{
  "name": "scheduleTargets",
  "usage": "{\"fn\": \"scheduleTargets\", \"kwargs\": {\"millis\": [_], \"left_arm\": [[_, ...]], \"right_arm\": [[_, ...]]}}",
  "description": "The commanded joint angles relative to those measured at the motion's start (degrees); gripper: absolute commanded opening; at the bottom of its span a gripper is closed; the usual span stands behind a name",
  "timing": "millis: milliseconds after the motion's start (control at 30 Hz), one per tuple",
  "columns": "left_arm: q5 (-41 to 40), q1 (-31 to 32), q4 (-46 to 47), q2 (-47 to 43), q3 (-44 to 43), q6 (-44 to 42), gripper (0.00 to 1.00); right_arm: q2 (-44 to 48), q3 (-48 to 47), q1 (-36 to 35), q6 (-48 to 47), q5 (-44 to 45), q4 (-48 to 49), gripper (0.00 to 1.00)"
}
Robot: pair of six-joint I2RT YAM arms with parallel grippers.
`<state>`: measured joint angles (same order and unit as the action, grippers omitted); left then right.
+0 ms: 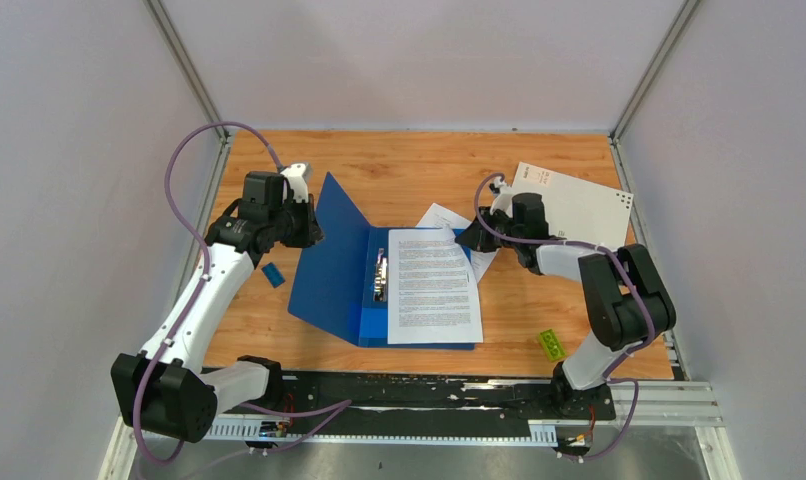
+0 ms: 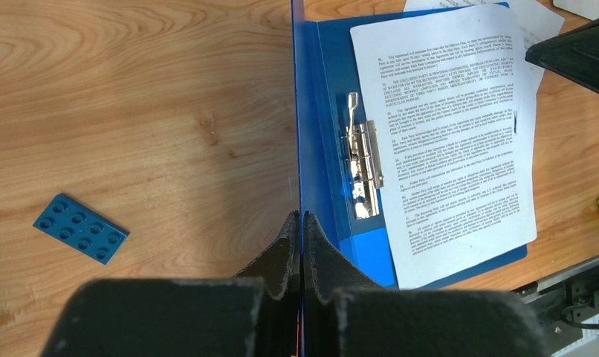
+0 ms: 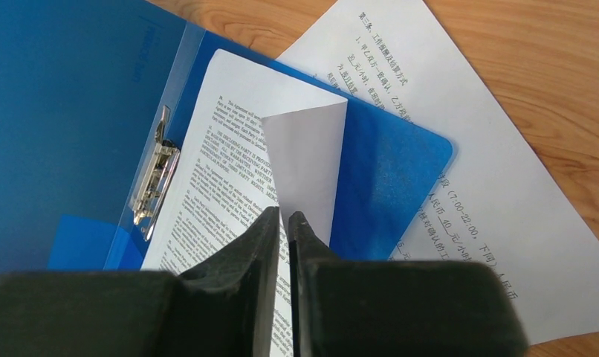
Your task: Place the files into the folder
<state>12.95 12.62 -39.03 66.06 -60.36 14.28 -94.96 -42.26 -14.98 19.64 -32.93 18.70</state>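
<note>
Plenty to go wrong from here. Got the right gripper (image 3: 284,223) squeezed almost shut on the far corner of the sheet (image 1: 434,285), with that corner curled over and the blank back showing. Thin floppy paper, so probably easy to crease or rip with a hard tug, or to drag skewed off the folder (image 3: 386,163). No telling whether tucked under the clip (image 2: 363,171) or just lying against it; might snag there too.

Got the left gripper (image 2: 302,230) clamped tight on the edge of the cover (image 1: 329,255), propping it up on edge. Slick glossy plastic, so could slip loose and flop down onto the page and the other gripper mid-move.

Second sheet (image 3: 467,186) not in: flat on the table (image 1: 399,160), one corner pinned under the folder's far end. Nudge the folder and likely drag or buckle that one as well.

Materials-wise: stiff-ish shiny blue plastic with rounded corners, bright metal lever clip, matte white paper packed with black print, warm wood grain underneath.
</note>
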Motion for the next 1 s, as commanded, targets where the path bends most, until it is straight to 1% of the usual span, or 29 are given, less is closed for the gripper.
{"fn": "scheduleTargets", "kwargs": {"millis": [0,33,67,167,367,533,600,667,733,800,900,933,967], "left_arm": [[0.76,0.39,0.51,-1.00,0.49,0.38,0.00],[0.76,0.39,0.38,-1.07,0.35,0.39,0.00],[0.72,0.39,0.28,-1.15,0.39,0.32,0.00],[0.61,0.37,0.12,-1.32,0.41,0.12,0.00],[0.75,0.39,0.11,-1.59,0.53,0.22,0.00],[0.82,0.39,0.12,-1.66,0.50,0.31,0.00],[0.78,0.39,0.00,-1.66,0.42,0.18,0.00],[0.68,0.39,-0.10,-1.74,0.36,0.05,0.00],[0.59,0.39,-0.23,-1.77,0.34,0.04,0.00],[0.58,0.39,-0.13,-1.78,0.38,0.12,0.00],[0.39,0.39,0.07,-2.02,0.58,0.30,0.00],[0.14,0.39,0.16,-2.13,0.73,0.31,0.00],[-0.14,0.39,0.22,-2.16,0.90,0.24,0.00]], "right_arm": [[-0.80,-2.76,0.13,-0.86,-1.91,0.33,0.20],[-1.28,-3.12,0.13,-1.18,-2.13,-0.17,0.26],[-1.81,-3.69,0.13,-1.53,-2.29,-1.07,0.30],[-3.22,-5.10,0.13,-2.51,-1.62,-3.42,0.37],[-4.78,-7.97,0.13,-6.42,2.84,-10.00,0.44],[-5.63,-8.25,0.12,-8.81,4.16,-11.35,0.47],[-5.76,-7.91,0.13,-9.60,3.75,-10.78,0.50],[-6.05,-7.77,0.13,-9.73,3.11,-10.11,0.50],[-6.68,-7.77,0.13,-9.57,2.12,-9.12,0.43],[-7.56,-7.98,0.13,-9.34,2.31,-8.69,0.31],[-7.92,-9.36,0.08,-9.27,4.01,-11.83,0.04],[-7.03,-9.99,0.12,-9.22,4.97,-13.92,0.00],[-5.83,-10.25,0.13,-9.27,5.39,-15.61,0.00]]}}
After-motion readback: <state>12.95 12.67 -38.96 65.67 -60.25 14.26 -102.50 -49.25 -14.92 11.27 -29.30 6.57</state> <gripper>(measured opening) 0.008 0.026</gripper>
